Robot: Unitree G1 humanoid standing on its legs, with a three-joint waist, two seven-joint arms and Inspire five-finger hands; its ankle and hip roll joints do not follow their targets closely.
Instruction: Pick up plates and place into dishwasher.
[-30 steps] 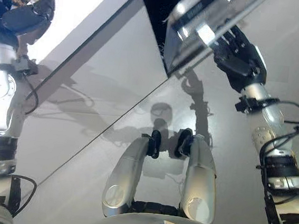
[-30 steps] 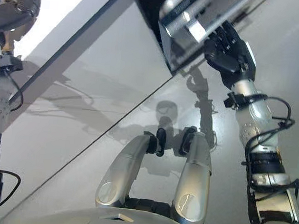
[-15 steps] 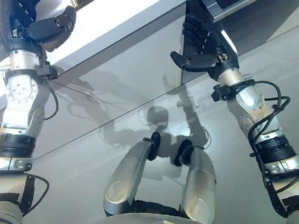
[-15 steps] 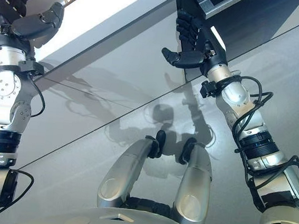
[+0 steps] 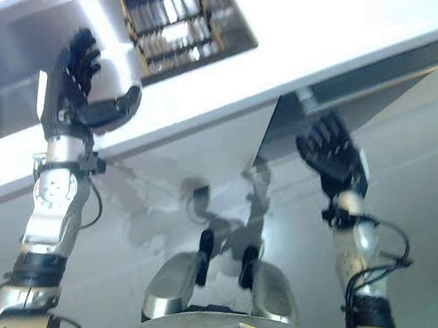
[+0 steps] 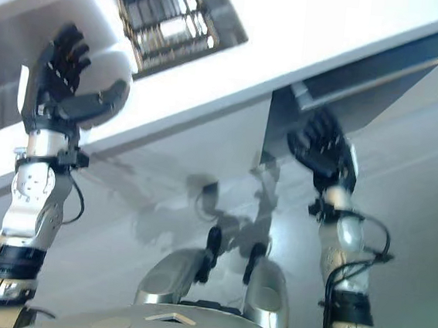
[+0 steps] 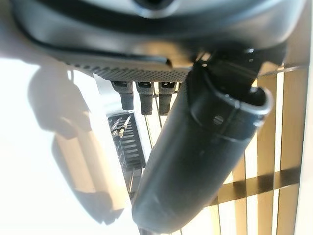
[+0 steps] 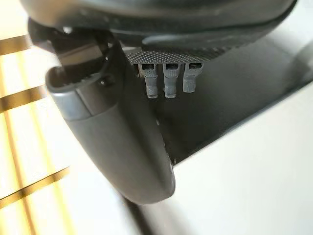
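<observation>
No plate can be made out. A dark slotted rack (image 5: pixel 178 24) holding pale pieces sits sunk in the white counter (image 5: pixel 356 30); it also appears past the left hand's fingers as the rack (image 7: pixel 128 142). My left hand (image 5: pixel 78 96) is raised in front of the counter's edge, below and left of the rack, open, thumb out, holding nothing. My right hand (image 5: pixel 332 153) is open with fingers spread, empty, in front of a dark opening (image 5: pixel 284 128) under the counter.
A grey cabinet front (image 5: pixel 204 155) runs below the counter's edge. A grey strip (image 5: pixel 416 55) lines the top of the dark opening. Grey floor (image 5: pixel 426 184) lies to the right. Yellow slats (image 7: pixel 274 147) appear beyond the left hand.
The whole view has swung up to the counter and rack. My right hand, a second ago at a shiny panel's edge, is now off it and spread open. My left hand is still open.
</observation>
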